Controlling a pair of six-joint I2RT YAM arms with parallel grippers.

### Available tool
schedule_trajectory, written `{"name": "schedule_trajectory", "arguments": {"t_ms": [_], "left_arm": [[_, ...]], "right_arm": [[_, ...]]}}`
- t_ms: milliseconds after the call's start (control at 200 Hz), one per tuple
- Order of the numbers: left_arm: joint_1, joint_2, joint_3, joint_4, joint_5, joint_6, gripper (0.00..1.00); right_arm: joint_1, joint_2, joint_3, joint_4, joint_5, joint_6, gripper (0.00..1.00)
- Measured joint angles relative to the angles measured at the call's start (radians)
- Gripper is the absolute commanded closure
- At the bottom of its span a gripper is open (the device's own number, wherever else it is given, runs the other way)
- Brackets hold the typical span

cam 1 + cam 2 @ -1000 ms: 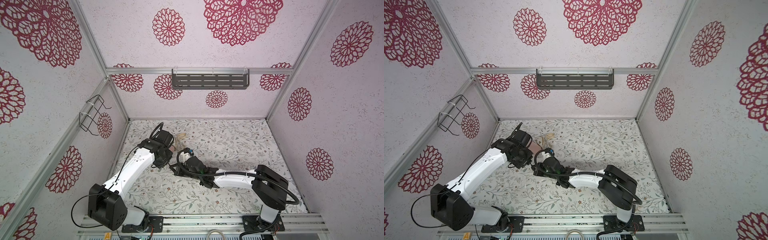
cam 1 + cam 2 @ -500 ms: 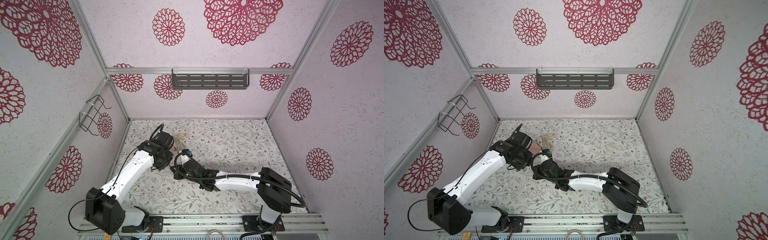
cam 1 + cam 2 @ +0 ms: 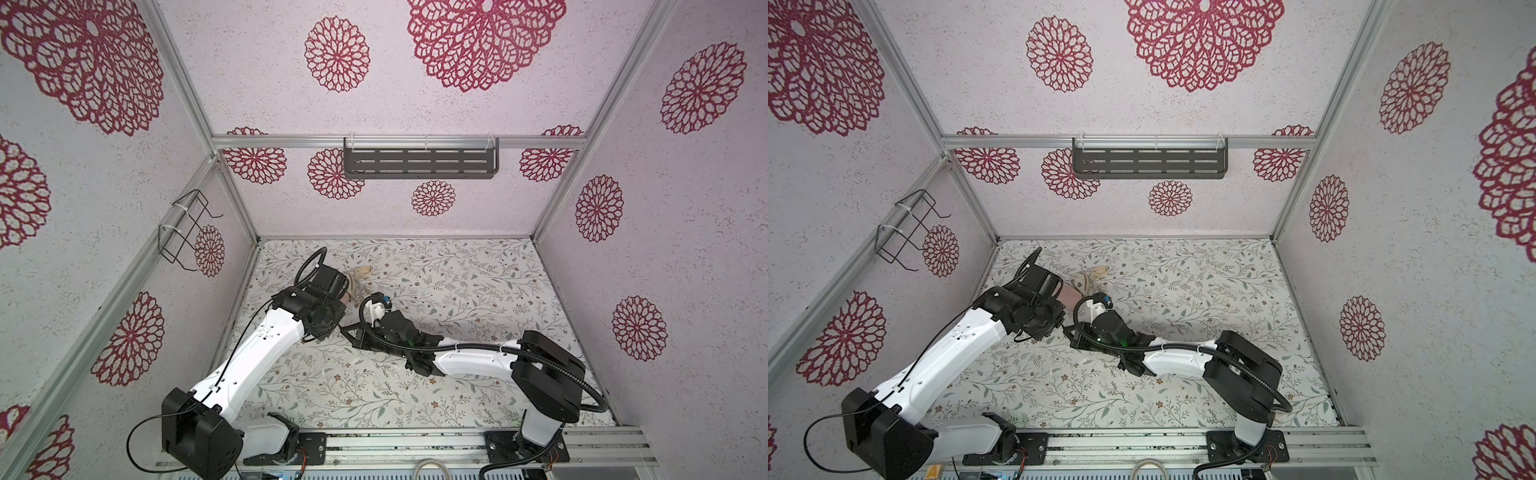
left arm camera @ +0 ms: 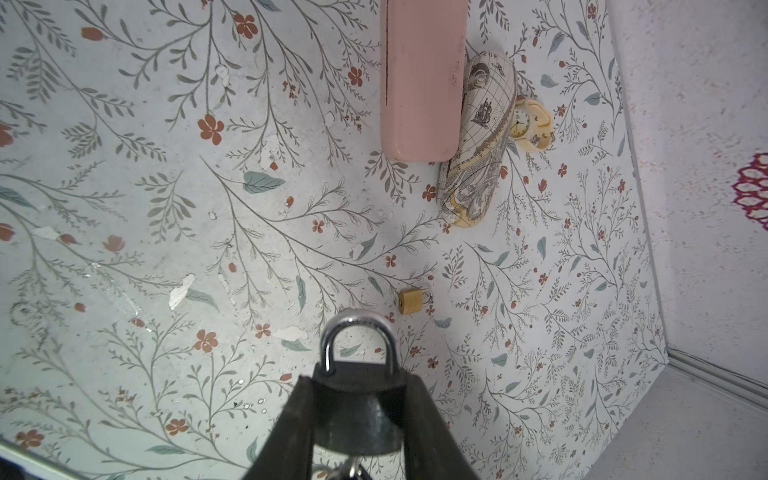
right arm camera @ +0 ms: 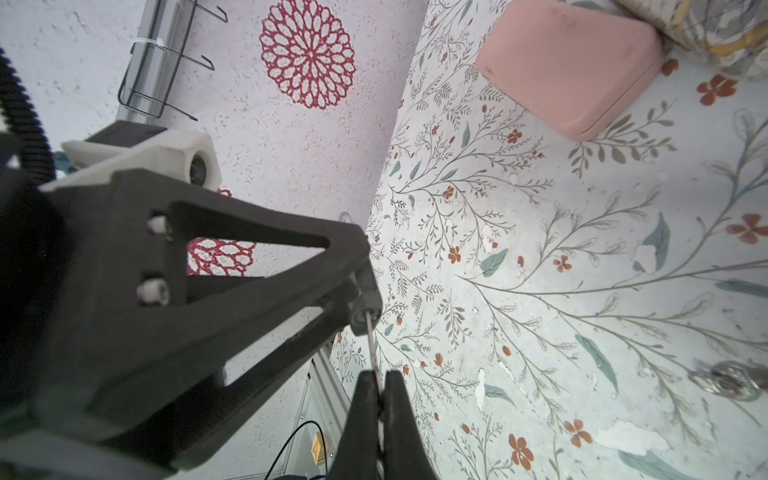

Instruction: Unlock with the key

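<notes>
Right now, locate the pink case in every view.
Both top views: pink case peeks out beside the left arm, mostly hidden.
Left wrist view: pink case at top middle.
Right wrist view: pink case at upper right.
Shared landmark: map-print case touching it.

The floral worktop (image 3: 457, 299), its print chipped in spots, bears a pink case (image 4: 419, 83) toward 10 o'clock, a map-print case (image 4: 478, 141) touching it at 1 o'clock, a cream clock (image 4: 530, 124) just beside that, and a small brass padlock (image 4: 411, 301) apart.
</notes>
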Motion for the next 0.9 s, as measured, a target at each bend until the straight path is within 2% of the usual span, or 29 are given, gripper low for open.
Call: {"name": "schedule_trajectory", "arguments": {"t_ms": [220,485,896], "left_arm": [[-0.012,0.005,0.006,-0.013,-0.017,-0.001,1.0],[-0.031,0.014,0.011,-0.016,-0.043,-0.034,1.0],[-0.045,0.014,0.015,0.001,-0.032,-0.048,1.0]], "right_arm": [[0.015,0.0,0.019,-0.044,0.033,-0.05,1.0],[0.015,0.0,0.045,-0.091,0.039,-0.039,1.0],[0.039,-0.026,0.05,-0.145,0.138,-0.15,1.0]]}}
